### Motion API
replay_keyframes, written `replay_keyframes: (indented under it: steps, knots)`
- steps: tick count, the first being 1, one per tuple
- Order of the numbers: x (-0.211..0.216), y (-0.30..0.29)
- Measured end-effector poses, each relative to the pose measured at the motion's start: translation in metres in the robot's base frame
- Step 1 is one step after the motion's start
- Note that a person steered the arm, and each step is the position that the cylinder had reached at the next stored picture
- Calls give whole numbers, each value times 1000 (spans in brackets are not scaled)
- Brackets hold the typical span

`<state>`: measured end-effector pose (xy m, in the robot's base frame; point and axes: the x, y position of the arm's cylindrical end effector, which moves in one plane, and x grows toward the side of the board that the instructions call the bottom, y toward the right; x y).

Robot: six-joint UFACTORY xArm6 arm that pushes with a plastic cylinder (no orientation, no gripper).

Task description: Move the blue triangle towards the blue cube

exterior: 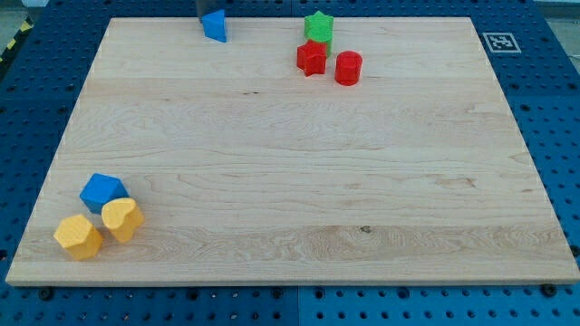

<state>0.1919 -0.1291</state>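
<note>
The largest thing is the worktop (290,181), a flat board of pale wood with fine grain lines running from the view's left to the view's right and one small dark knot low on the right half. Under it lies a blue base plate (555,109) with regular rows of small holes. On the base plate just right of the board's top right corner there is one small black-and-white square marker (497,42).

On the wood stand eight small blocks, all of smooth, matte, plastic-looking material: two blue, two red, two yellow and two green.

My tip (209,12) is the lower end of a dark rod, seen only as a short stub at the view's top edge. It is a plain rod end and it grasps nothing. The blue triangle (215,25), a wedge with sharp edges, stands directly below my tip in the view, at the top edge of the board; whether the two touch I cannot tell.

To the right of my tip is a close group of four. The green star (318,27) is nearest to the top. The red star (311,57) sits just under it, and the red cylinder (348,68) is just beside the red star.

Far from my tip, in the bottom left corner, is the blue cube (101,191), standing turned with one corner forward. Close under it are two yellow blocks. The yellow rounded block (121,218) touches the cube, and the yellow many-sided block (77,236) is further left.
</note>
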Motion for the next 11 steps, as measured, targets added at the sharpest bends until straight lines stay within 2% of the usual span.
replay_keyframes:
  steps: [1, 3, 8, 9, 11]
  knots:
    - [0, 26]
    - [20, 26]
    - [178, -17]
    - [198, -23]
    - [197, -30]
